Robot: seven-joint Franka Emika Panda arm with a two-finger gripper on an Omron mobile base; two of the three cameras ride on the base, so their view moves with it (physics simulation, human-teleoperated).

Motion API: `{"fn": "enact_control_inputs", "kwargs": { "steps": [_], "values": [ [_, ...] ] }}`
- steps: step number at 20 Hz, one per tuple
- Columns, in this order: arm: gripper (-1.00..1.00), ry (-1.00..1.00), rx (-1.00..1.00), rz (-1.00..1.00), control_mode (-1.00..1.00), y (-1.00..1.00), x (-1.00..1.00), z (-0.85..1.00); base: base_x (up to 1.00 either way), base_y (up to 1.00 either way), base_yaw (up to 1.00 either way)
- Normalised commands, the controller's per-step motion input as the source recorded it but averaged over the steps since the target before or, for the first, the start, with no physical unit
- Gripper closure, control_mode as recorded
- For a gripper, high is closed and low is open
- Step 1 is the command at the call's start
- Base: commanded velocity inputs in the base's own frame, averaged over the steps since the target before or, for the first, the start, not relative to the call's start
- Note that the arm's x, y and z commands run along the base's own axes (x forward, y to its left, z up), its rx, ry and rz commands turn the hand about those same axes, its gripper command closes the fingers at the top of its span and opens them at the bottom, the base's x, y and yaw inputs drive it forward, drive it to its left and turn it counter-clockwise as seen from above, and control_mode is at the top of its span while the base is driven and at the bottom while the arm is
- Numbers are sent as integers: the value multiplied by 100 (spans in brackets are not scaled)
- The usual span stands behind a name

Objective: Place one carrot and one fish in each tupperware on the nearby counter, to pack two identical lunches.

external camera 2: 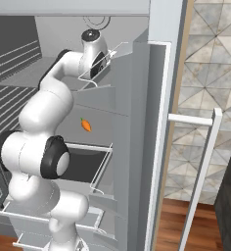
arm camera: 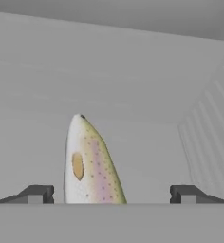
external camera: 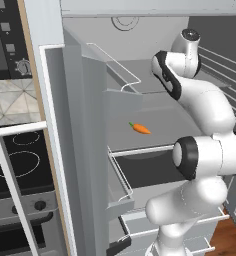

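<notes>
A slim silver-grey fish (arm camera: pixel 88 161) with pink speckles lies on a grey fridge shelf, its head pointing away from the hand. My gripper (arm camera: pixel 111 194) is open, with one fingertip (arm camera: pixel 35 193) on each side of the fish and well apart from it. On a lower fridge shelf lies a bright orange carrot (external camera: pixel 140 128) with a green top, also seen as the carrot (external camera 2: pixel 86 125) from the right. My arm reaches up into the fridge's upper part. The tupperware and the counter are out of view.
The fridge door (external camera: pixel 85 150) stands open at the left with wire door racks (external camera: pixel 115 65). A black stovetop (external camera: pixel 20 160) lies left of it. A white handle bar (external camera 2: pixel 200 166) stands at the right. Drawers (external camera: pixel 140 225) are pulled out near the arm's base.
</notes>
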Motion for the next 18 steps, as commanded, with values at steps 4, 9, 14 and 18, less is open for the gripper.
{"fn": "enact_control_inputs", "kwargs": {
  "steps": [4, 9, 14, 18],
  "values": [
    [100, 0, -2, 0, -100, 0, -3, -64, 0, 0, 0],
    [100, 0, 0, 0, -100, 9, -25, -62, 0, 0, 0],
    [100, -2, 0, 0, -100, 2, -84, -58, 0, 0, 0],
    [100, -16, 0, 2, -100, 5, -100, -49, 0, 0, 0]
  ]
}}
